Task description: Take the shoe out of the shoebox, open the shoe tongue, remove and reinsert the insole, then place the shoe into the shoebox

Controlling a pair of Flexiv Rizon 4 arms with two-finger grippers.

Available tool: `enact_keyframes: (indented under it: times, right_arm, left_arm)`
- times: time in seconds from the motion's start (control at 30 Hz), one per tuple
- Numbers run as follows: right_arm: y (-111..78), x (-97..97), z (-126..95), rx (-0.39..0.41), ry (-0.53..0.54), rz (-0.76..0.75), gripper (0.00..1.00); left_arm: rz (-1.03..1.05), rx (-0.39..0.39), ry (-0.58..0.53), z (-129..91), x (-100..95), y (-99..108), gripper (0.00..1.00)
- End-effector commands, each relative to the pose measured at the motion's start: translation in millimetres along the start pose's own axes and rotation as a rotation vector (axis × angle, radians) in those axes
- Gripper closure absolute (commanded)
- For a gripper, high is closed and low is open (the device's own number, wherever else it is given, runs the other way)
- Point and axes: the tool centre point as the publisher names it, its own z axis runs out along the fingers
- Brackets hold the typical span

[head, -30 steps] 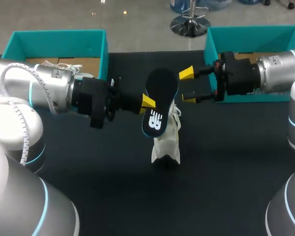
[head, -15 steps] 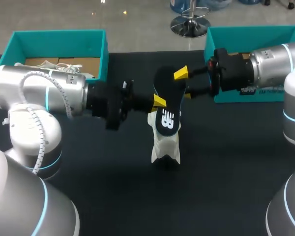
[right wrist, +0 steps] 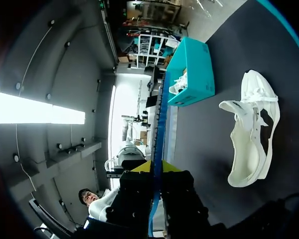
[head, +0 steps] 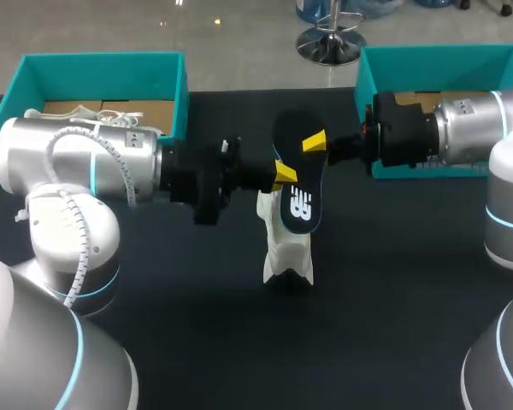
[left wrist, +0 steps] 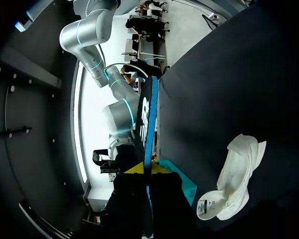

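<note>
Insole (head: 299, 201), clamped at once by left jaws and right jaws, hangs above the shoe (head: 288, 248) lying on the surface (head: 154, 325) below; opposed pulls could buckle it or tear it free.

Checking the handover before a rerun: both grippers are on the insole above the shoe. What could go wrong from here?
1. The left gripper and right gripper both pinch the thin insole. An out-of-sync pull could bend it or slip it loose.
2. Each grip sits near an edge, so once one gripper releases, the insole may swing or droop.
3. The shoe lies unheld below, so reinsertion might just push it away.
</note>
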Motion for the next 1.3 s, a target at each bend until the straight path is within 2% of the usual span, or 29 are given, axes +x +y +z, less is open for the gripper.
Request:
enact_keyframes:
  times: [0.03, 0.13, 0.17, 0.2, 0.23, 0.37, 0.7, 1.07, 1.3]
  right_arm:
    - [-4.8, -0.3, 0, -0.015, 0.004, -0.006, 1.0]
    - [-4.4, -0.7, -2, -0.022, 0.006, -0.012, 1.0]
    - [-4.3, -1.1, -3, -0.025, 0.006, -0.012, 1.0]
    - [-4.3, -1.9, -4, -0.03, 0.006, -0.013, 1.0]
    - [-4.2, -2.9, -5, -0.035, 0.009, -0.01, 1.0]
    - [-2.7, -8.4, -8, -0.03, 0.006, -0.005, 1.0]
    - [1.3, -21.8, -13, -0.019, -0.05, 0.002, 1.0]
    - [1.7, -35.7, -8, -0.008, -0.08, 0.024, 1.0]
    - [-2.2, -39.9, -5, -0.003, -0.081, 0.03, 1.0]
  left_arm:
    - [0.001, -0.008, 0.001, 2, 1.3, -1, 1.0]
    - [0.003, -0.008, 0.016, 2, 1.6, 0, 1.0]
    - [0.005, -0.01, 0.022, 1, 1.7, 1, 0.74]
    - [0.007, -0.012, 0.022, 1, 1.2, 2, 0.33]
    - [0.006, -0.012, 0.027, 0, 0.1, 3, 0.0]
    - [0.021, -0.01, 0.065, -3, -3.5, 7, 0.0]
    - [0.004, 0.011, 0.305, -15, -16.1, 23, 0.0]
    - [-0.058, 0.059, 0.68, -25, -30.6, 29, 0.0]
    - [-0.033, 0.064, 0.861, -24, -43.2, 30, 0.0]
